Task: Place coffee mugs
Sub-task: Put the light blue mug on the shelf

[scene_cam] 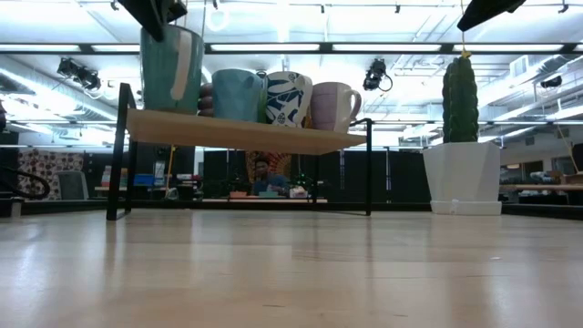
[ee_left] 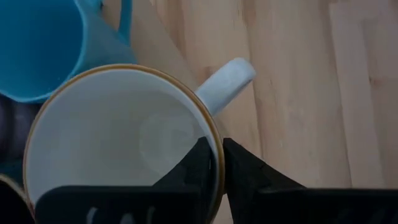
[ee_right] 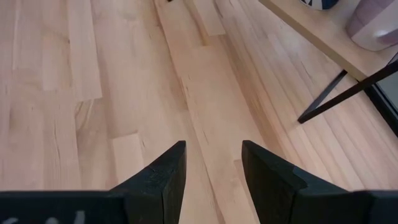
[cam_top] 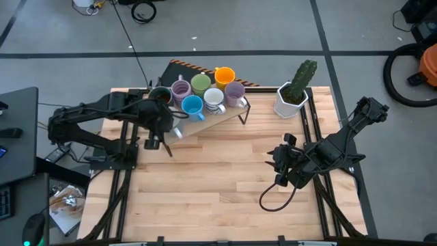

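My left gripper [ee_left: 215,147] is shut on a mug [ee_left: 118,137] that is white inside with a pale handle [ee_left: 225,84]. In the low view this mug [scene_cam: 171,68] looks teal and stands at the left end of the raised wooden shelf [scene_cam: 246,132]. From above the mug is mostly hidden under the left gripper [cam_top: 168,130]. Several other mugs stand on the shelf [cam_top: 225,116]: dark brown [cam_top: 160,96], lilac [cam_top: 181,89], green [cam_top: 200,83], orange [cam_top: 224,75], blue [cam_top: 192,105], patterned white [cam_top: 214,98], and a second lilac one [cam_top: 234,91]. My right gripper [ee_right: 212,163] is open above bare table [cam_top: 282,162]. My left gripper holds the mug by its rim [ee_left: 210,127], close beside the handle. One finger [ee_left: 193,165] is inside the cup and the other [ee_left: 249,171] outside, coming from above and pointing down. The mug is upright, its base level with the shelf board [scene_cam: 159,117]; whether it rests there I cannot tell.
A white faceted pot with a cactus [cam_top: 292,101] stands to the right of the shelf near the table's far edge. The shelf rests on thin black legs [scene_cam: 117,173]. Open wooden tabletop [cam_top: 218,178] lies in front of the shelf. A black cable [cam_top: 273,198] loops near the right arm.
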Tool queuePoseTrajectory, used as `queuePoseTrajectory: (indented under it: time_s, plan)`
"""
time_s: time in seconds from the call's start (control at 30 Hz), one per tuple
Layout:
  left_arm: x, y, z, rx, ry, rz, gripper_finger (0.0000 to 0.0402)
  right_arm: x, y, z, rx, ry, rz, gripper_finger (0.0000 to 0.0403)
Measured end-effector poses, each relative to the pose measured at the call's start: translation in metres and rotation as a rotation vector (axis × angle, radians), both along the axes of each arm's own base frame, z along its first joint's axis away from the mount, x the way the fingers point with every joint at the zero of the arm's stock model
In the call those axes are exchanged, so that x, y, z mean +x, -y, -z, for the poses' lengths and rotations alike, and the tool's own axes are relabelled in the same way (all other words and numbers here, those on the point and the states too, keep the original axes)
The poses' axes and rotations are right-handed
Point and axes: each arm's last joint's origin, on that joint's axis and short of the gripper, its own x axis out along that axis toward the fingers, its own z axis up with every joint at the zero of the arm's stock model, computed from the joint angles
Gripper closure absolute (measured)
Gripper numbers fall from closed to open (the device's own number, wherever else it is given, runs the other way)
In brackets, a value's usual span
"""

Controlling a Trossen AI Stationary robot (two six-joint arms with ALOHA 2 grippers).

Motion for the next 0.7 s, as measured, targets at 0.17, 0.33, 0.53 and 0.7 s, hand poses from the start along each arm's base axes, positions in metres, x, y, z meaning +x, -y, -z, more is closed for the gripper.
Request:
queuePoseTrajectory:
  time_s: [0.17, 0.33, 0.53, 0.7]
  plan:
    - [0.0046, -0.004, 0.0049, -0.008, -0.042, -0.001, 0.0357, 0.0, 0.0, -0.0001, 0.001, 0.001, 0.0, 0.0241]
    - [0.0082, -0.0049, 0.0075, 0.01, -0.062, 0.003, 0.0354, 0.0002, -0.0001, -0.0002, 0.0, 0.002, -0.003, 0.0241]
    - [0.0091, -0.0055, 0.0075, 0.048, -0.064, 0.012, 0.0333, 0.0003, -0.0002, -0.0003, -0.002, 0.002, -0.005, 0.0241]
    - [0.009, -0.0064, 0.0075, 0.067, -0.065, -0.015, 0.0296, 0.0003, -0.0002, -0.0003, -0.002, 0.002, -0.005, 0.0241]
